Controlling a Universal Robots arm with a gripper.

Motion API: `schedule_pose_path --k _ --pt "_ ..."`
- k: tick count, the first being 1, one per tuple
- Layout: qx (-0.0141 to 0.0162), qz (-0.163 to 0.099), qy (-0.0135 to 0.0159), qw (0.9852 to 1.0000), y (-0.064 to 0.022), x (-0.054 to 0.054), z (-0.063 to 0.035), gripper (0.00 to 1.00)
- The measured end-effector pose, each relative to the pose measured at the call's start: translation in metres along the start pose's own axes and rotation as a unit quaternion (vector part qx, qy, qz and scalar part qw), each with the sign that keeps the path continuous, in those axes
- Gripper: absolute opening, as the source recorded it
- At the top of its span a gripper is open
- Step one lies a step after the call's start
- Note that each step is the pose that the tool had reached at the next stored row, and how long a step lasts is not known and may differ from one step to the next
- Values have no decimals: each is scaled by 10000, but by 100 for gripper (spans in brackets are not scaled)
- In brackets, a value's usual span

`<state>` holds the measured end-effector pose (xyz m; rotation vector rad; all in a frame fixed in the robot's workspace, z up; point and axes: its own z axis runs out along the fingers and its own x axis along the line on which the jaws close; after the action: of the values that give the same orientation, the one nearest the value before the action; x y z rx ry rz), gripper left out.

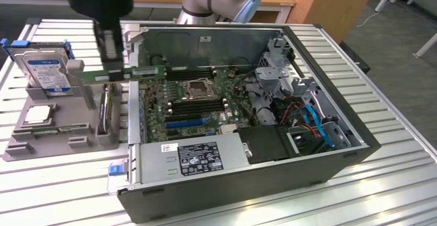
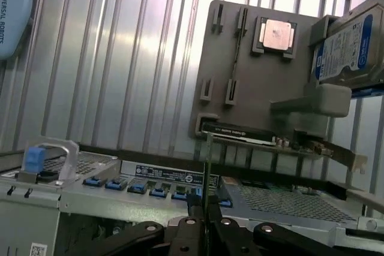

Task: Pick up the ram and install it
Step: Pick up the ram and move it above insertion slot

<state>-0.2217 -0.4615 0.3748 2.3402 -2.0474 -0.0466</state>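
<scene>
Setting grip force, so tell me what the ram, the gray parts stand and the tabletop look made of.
Ram: thin green circuit board with a pale label and a matte look, probably fibreglass laminate.
Gray stand: looks like matte plastic, uniform gray with no glint.
Tabletop: ribbed bare metal, likely aluminium, judging by the bright streaky reflections.
</scene>
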Motion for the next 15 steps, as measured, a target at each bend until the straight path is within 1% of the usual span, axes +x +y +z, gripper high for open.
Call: schedule_pose_path --k 7,10,15 --pt "1 2 -1 10000 -318 42 36 14" --pt "0 1 -1 10000 -452 60 36 14" --pt "2 -3 -14 10000 -678 90 28 14"
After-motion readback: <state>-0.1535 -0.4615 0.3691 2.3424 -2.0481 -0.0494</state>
